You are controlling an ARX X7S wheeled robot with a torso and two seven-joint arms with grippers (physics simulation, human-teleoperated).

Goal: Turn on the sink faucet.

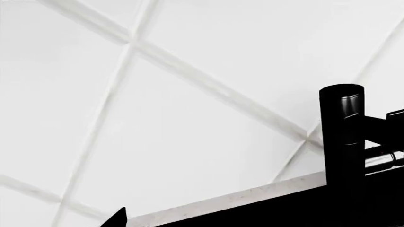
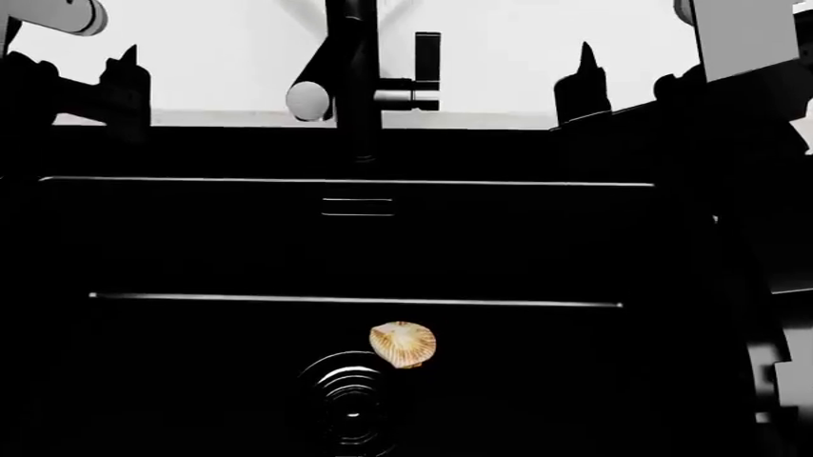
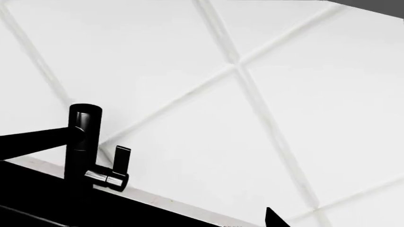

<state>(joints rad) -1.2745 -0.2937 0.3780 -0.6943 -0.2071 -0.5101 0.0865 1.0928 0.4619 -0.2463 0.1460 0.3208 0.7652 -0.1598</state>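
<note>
While both hands are hovering apart from it, the sink faucet's [image 2: 352, 76] lever [image 2: 427, 59] is pointing straight up, the right hand [image 2: 587, 81] being the nearer one; I cannot tell either hand's opening.

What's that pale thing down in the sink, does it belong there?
It looks out of place: a small tan scallop shell lies on the bottom of the black sink, right beside the drain. Nothing else looks odd.

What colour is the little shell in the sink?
The shell is pale cream with orange-tan ribbed streaks, seen best in the head view.
</note>
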